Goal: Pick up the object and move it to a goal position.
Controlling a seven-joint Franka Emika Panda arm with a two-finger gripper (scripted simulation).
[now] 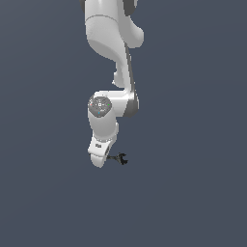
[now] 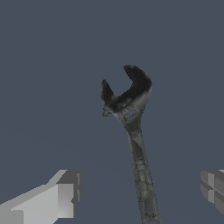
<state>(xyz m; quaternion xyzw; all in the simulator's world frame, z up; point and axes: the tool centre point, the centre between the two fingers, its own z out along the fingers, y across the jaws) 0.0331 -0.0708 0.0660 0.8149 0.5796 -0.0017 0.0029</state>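
Fingertips (image 2: 65, 197) of the end effector (image 2: 140, 192) stood spread wide either side of the wrench (image 2: 135, 131) handle (jaw pointing away), not touching it. Wrench lay on the table (image 1: 193, 193); grasp, lift and transfer all remained.

The wrench (image 2: 138, 153) handle's end seems cut off; one claw (image 2: 140, 192) finger (image 2: 213, 189) too.

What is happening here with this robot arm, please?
A white robot arm is bent down over a small dark wrench on a plain grey surface. In the wrist view, the wrench lies between the two fingers of the gripper, which stand wide apart and do not touch it. So the wrench is not gripped yet.
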